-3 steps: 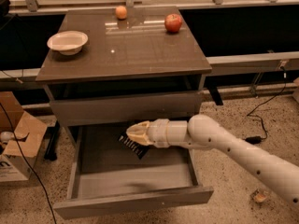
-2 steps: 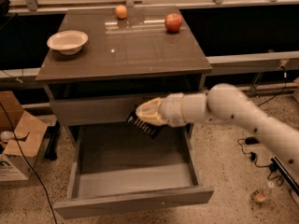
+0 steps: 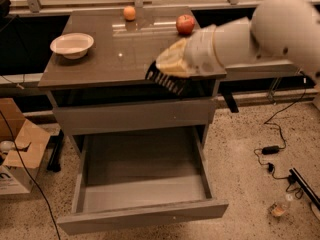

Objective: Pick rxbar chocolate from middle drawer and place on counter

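Brought up within the last second to the front lip of the glossy grey-brown counter (image 3: 100, 59), about 5 o'clock, out of the wide grey tray-like middle drawer (image 3: 145, 216), left pulled open below. Clamped in the cream-tipped gripper (image 3: 166, 72): the small flat black rxbar chocolate (image 3: 167, 82), tilted across that edge, so probably only the set-down left. Free surface toward centre and 7 o'clock; white bowl (image 3: 72, 45) at 9, red apple (image 3: 185, 24) at 1, small orange (image 3: 129, 12) at 12, all well apart.
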Controlling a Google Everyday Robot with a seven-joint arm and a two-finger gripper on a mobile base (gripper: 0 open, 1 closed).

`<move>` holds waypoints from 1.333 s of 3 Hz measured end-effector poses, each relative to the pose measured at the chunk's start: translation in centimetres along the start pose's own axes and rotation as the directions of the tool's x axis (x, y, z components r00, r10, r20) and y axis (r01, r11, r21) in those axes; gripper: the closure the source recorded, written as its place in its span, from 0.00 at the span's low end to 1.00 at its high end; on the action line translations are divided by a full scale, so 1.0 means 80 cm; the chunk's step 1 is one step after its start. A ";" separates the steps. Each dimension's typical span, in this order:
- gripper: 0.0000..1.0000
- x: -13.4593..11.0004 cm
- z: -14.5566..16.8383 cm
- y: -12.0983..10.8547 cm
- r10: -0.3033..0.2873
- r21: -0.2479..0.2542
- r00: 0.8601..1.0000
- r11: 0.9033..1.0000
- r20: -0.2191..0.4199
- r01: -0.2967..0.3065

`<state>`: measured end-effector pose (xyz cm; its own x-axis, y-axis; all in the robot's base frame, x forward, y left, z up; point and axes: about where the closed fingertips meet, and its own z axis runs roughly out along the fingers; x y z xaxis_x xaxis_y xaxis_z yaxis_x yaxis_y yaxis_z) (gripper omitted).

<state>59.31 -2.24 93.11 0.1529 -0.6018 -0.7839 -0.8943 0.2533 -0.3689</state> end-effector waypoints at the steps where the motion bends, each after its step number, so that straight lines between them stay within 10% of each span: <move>1: 1.00 -0.048 -0.011 -0.057 -0.019 0.016 0.998 1.000 -0.055 0.020; 4: 1.00 -0.084 -0.004 -0.089 -0.052 0.054 0.998 0.997 -0.033 0.054</move>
<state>64.52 -0.23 101.15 0.1858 -0.6385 -0.7468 -0.8606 0.2611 -0.4373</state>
